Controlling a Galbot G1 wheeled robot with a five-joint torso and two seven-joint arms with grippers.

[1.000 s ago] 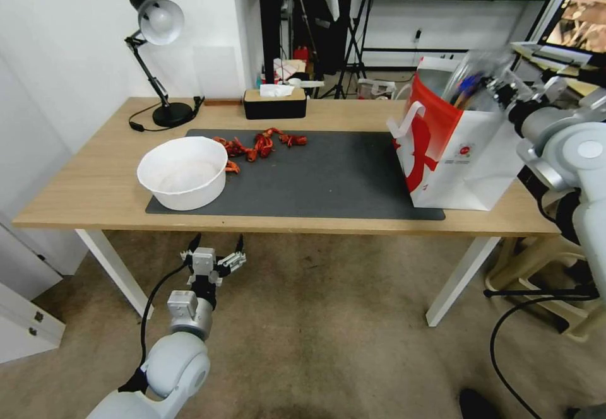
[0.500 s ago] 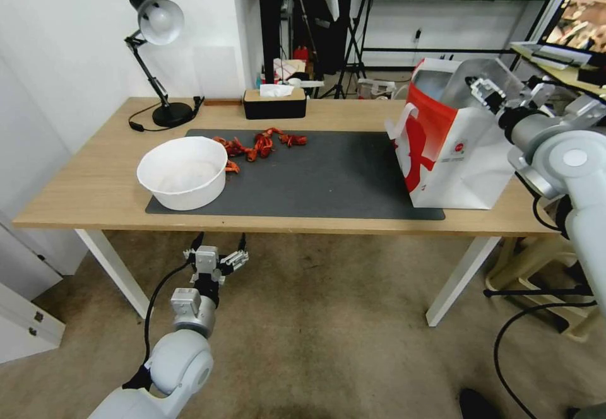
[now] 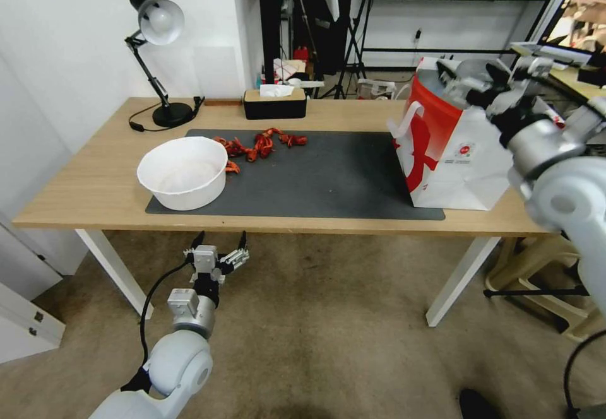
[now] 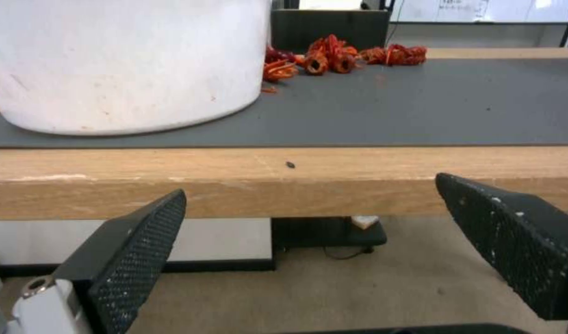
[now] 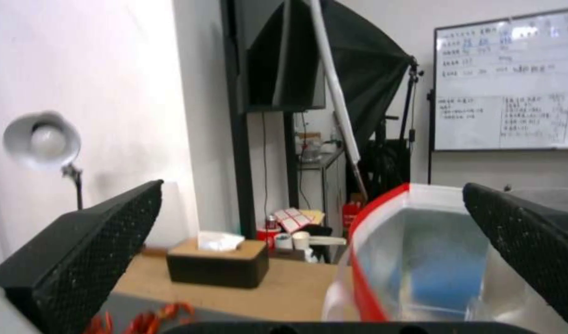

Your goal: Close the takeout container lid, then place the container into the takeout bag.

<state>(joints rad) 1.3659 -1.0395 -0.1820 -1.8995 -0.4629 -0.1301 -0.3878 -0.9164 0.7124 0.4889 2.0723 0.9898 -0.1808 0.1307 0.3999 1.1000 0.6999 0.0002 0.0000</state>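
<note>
The red-and-white takeout bag (image 3: pixel 454 154) stands upright at the right end of the dark mat, its mouth open and its foil lining showing. My right gripper (image 3: pixel 475 77) hovers open just above the bag's mouth with nothing between its fingers. In the right wrist view, the right gripper (image 5: pixel 302 222) looks over the bag's rim (image 5: pixel 383 204). A blurred blue patch (image 5: pixel 445 273) shows inside the lining. The clear box with blue contents is visible in the bag. My left gripper (image 3: pixel 219 242) hangs open below the table's front edge, and the left wrist view shows its wide-apart fingers (image 4: pixel 135 250).
A large white bowl (image 3: pixel 183 171) sits on the left of the dark mat (image 3: pixel 328 179), with red shell scraps (image 3: pixel 259 144) behind it. A tissue box (image 3: pixel 274 103) and a desk lamp (image 3: pixel 158 65) stand at the back of the wooden table (image 3: pixel 82 185).
A second ago my right gripper held a clear box with blue contents over the bag. The box is now in the bag, the gripper is open, and it has swung left above the bag's mouth.
</note>
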